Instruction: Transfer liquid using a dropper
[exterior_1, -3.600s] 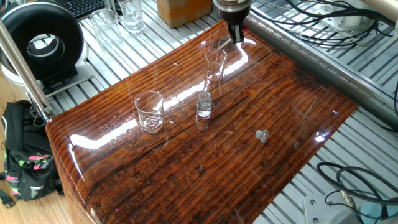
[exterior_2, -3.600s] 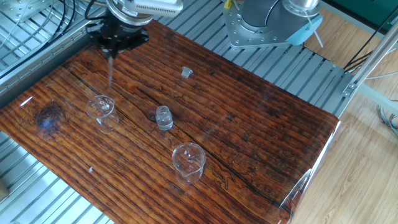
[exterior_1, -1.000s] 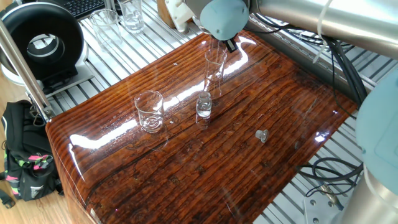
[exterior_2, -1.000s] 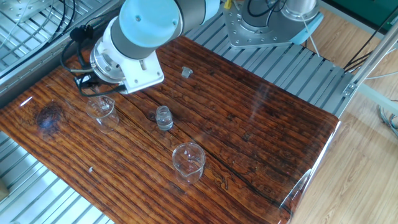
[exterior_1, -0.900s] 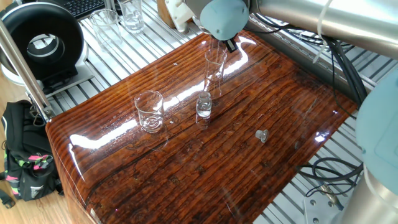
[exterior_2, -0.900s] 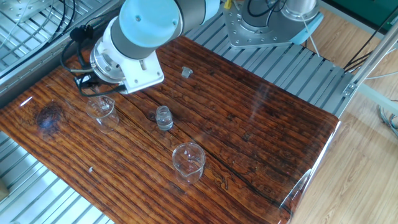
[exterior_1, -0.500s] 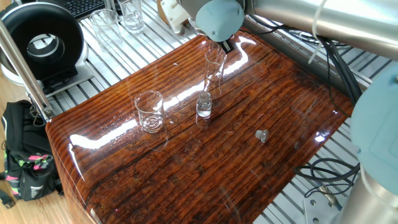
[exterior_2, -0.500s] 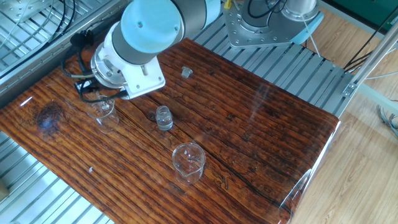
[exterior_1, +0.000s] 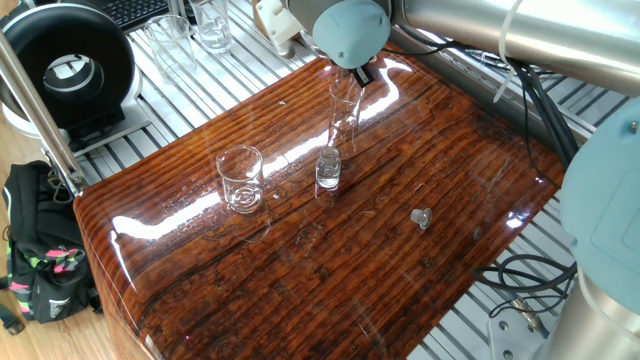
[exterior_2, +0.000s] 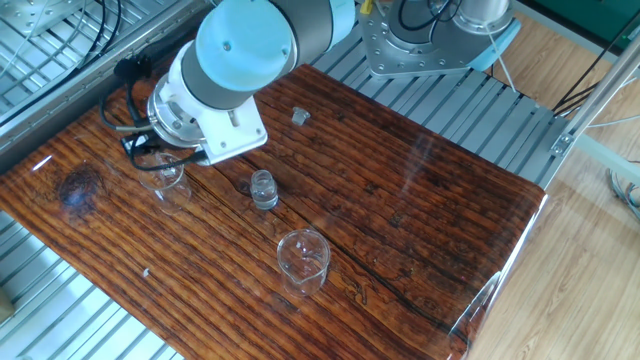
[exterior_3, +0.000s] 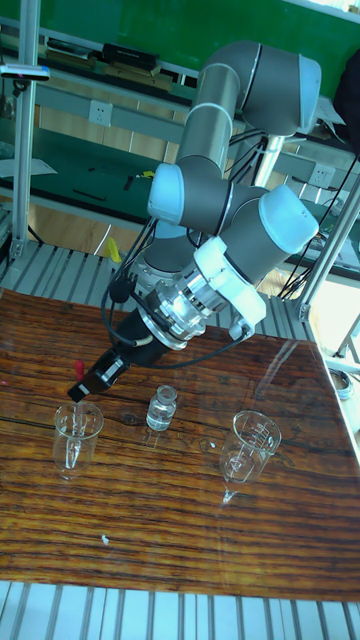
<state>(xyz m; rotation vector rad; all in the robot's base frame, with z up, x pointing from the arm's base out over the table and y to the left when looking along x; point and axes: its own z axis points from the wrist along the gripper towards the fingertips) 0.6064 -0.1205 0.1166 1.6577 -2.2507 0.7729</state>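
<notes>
My gripper (exterior_3: 86, 387) slants down over the mouth of the tall clear glass cylinder (exterior_3: 77, 436) at the table's far end and is shut on the dropper (exterior_3: 76, 372). The dropper's red bulb shows beside the fingertips, and its thin tube points into the cylinder. In one fixed view the dark fingers (exterior_1: 362, 72) sit just behind the cylinder (exterior_1: 344, 110). In the other fixed view the wrist hides most of the gripper above the cylinder (exterior_2: 166, 182). The small vial (exterior_1: 328, 170) stands uncapped close by. I cannot make out the liquid in any glass.
A wider clear beaker (exterior_1: 240, 178) stands toward the table's right side in the tall view (exterior_3: 250, 440). A small cap (exterior_1: 421, 216) lies apart on the wood. More glassware (exterior_1: 212, 25) and a black round device (exterior_1: 68, 68) sit off the table's edge.
The arm has swung from upright to slanted and brought the gripper with the dropper down to the cylinder's mouth. Over the last second it only shifted slightly.
</notes>
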